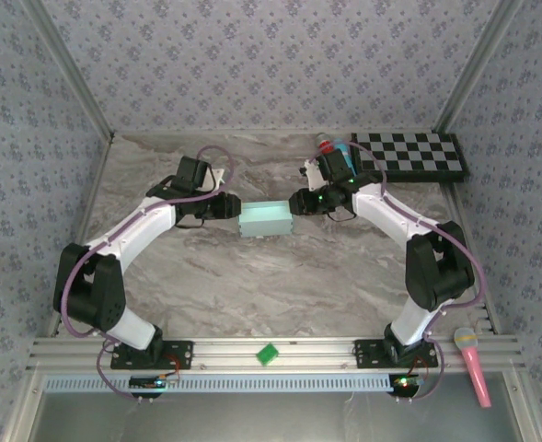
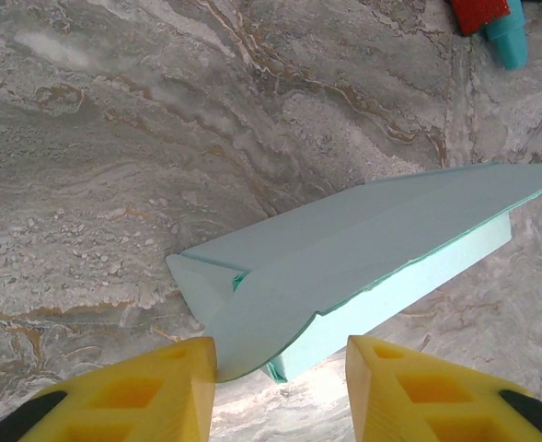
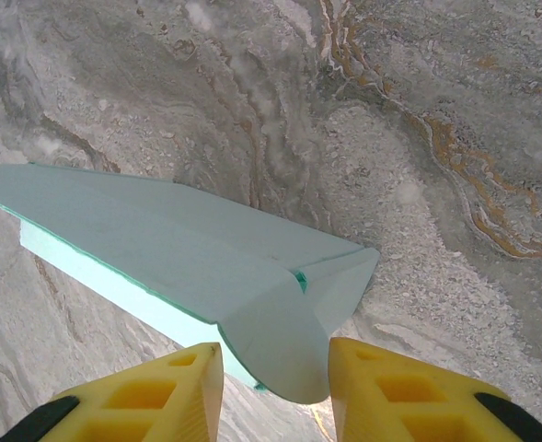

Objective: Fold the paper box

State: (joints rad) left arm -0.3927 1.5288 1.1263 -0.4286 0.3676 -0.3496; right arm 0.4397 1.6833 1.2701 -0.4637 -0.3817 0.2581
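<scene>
Our left claw (image 2: 278,348) has its two yellow fingers (image 2: 151,391) standing apart, astride the left end of the paper box (image 2: 372,235). The box's rounded end flap touches one finger, and a bare gap shows before the other, so we read this claw as released. Our right claw (image 3: 275,348) straddles the opposite end in the same way. Here the rounded flap fills almost the whole gap between the fingers, and we cannot tell whether they pinch it or merely flank it.

From above, the box lies between the two claws near the middle of the surface (image 1: 252,285), its long axis running from one claw to the other. It is pale aqua thin card, partly formed. A broad panel slopes over a narrow, brighter side wall, and its long edge stands a little proud of that wall. At each end a crease sets off the rounded flap, with a small darker green slit where the folds meet.

The surface is grey-brown marbled. Farther back on the right lies a black-and-white checkerboard (image 1: 413,155), with a red and teal item (image 1: 330,145) beside it that is too small to identify. On the near rail we see a small green piece (image 1: 268,354) and, at the right, a pink microphone (image 1: 473,364).
</scene>
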